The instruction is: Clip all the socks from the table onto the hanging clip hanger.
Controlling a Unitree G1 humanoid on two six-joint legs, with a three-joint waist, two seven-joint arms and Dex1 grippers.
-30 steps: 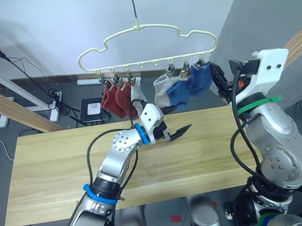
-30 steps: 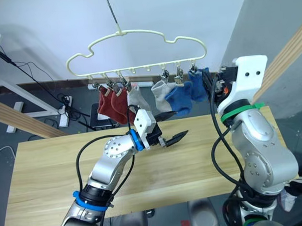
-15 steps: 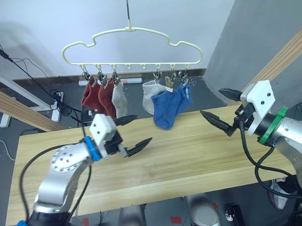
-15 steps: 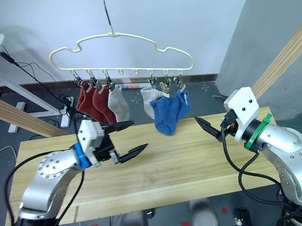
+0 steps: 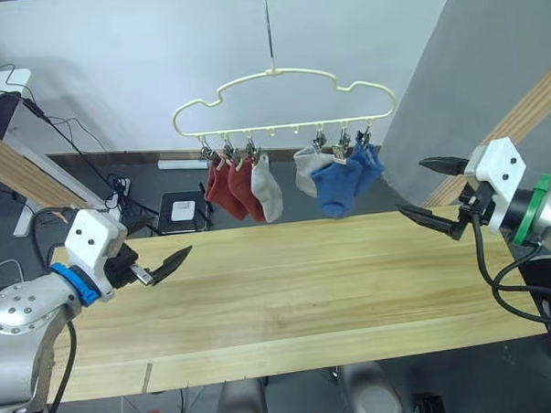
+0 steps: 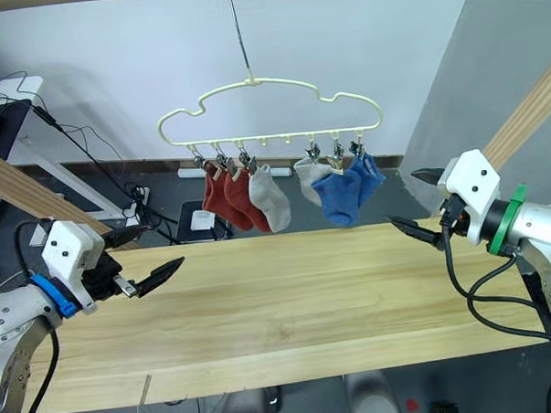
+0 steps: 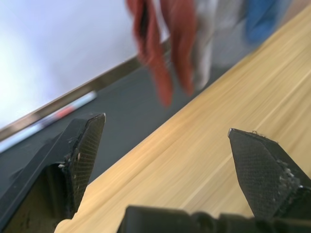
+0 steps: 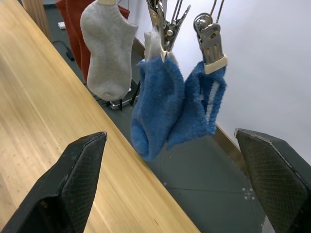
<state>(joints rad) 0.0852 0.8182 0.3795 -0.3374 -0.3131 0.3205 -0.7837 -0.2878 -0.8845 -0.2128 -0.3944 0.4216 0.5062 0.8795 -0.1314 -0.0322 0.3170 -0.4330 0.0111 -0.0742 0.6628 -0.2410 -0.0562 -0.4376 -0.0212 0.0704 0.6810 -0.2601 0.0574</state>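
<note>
Left gripper (image 5: 159, 256) hangs with its black fingers spread wide and nothing between them, out over the left end of the table (image 5: 289, 302). Right gripper (image 5: 428, 191) is the same story: fingers splayed, empty, hovering off the table's right end near its far corner.

Above the table's far edge hangs the pale yellow clip hanger (image 5: 285, 101), and its row of clips is busy. Two rust red socks (image 5: 231, 188) hang side by side at the left of the row, a light grey sock (image 5: 268, 194) just beside them, then a gap, then a second grey sock (image 5: 307, 168), partly behind two blue socks (image 5: 346, 178) bunched together at the right. The right wrist view shows the blue pair up close, each pinched in its own metal clip (image 8: 210, 41). That makes six hung, as far as I can count, though the second grey one is partly covered, so its clip is hard to confirm. No sock lies on the wooden planks. Judgement: the task looks finished, nothing left to clip.

Compared with a second ago, big change. Then the left gripper was up under the middle of the hanger and the right one was at the blue socks on the right end. Now both arms have pulled well back to opposite ends of the table, fingers apart. The socks hang much as they did.
</note>
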